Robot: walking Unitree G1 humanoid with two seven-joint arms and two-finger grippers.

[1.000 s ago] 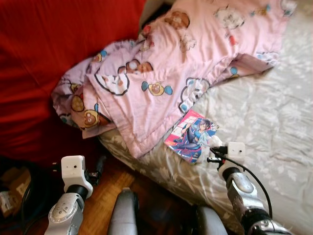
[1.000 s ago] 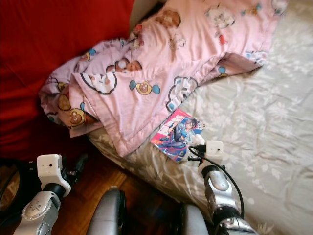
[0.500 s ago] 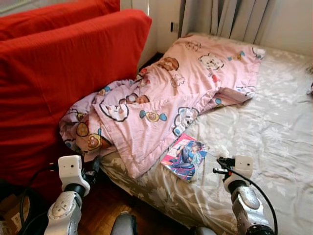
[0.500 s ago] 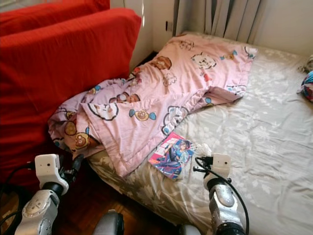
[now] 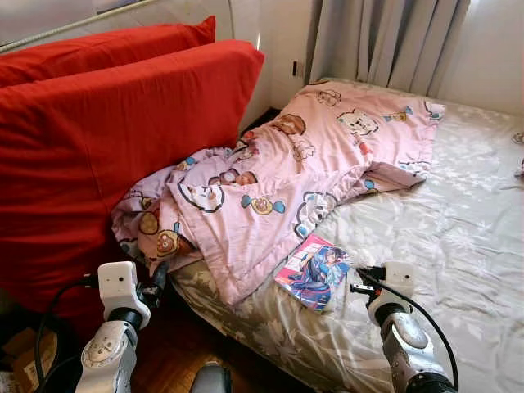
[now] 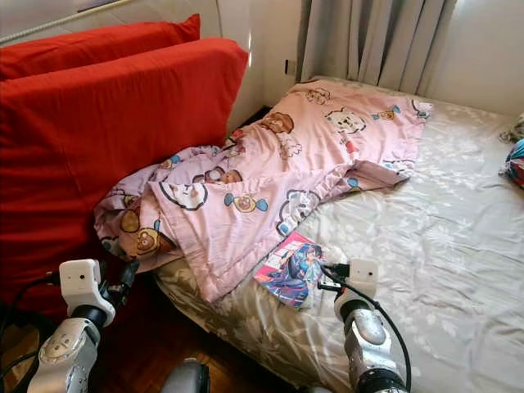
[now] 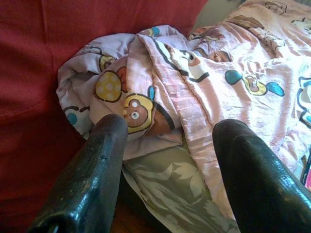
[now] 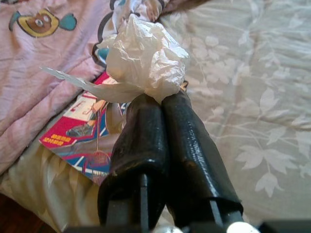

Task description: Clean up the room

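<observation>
A thin plastic bag, white and crumpled, sat pinched between the fingertips of your right gripper (image 8: 163, 99), whose two black fingers were pressed together on it. You had that gripper over the near edge of the bed (image 5: 458, 237), just beside a comic book (image 5: 314, 271) lying flat on the grey leaf-print sheet. The book's far corner touched the hem of the pink cartoon blanket (image 5: 278, 180), which lay rumpled across the bed and bunched up against the red cushions (image 5: 106, 139) on the left side.

Your left gripper (image 7: 167, 160) hung a little higher, off the bed's corner and over the wooden floor (image 5: 176, 352), with its fingers (image 7: 92, 174) spread well apart and nothing between them. You could see the bunched end of the blanket and a strip of sheet just ahead of it, apart from the fingers.

Grey curtains (image 5: 385, 41) hung behind the head of the bed. At the far right edge of the bed a small blue and red thing (image 6: 514, 162) lay, too cut off to tell.
</observation>
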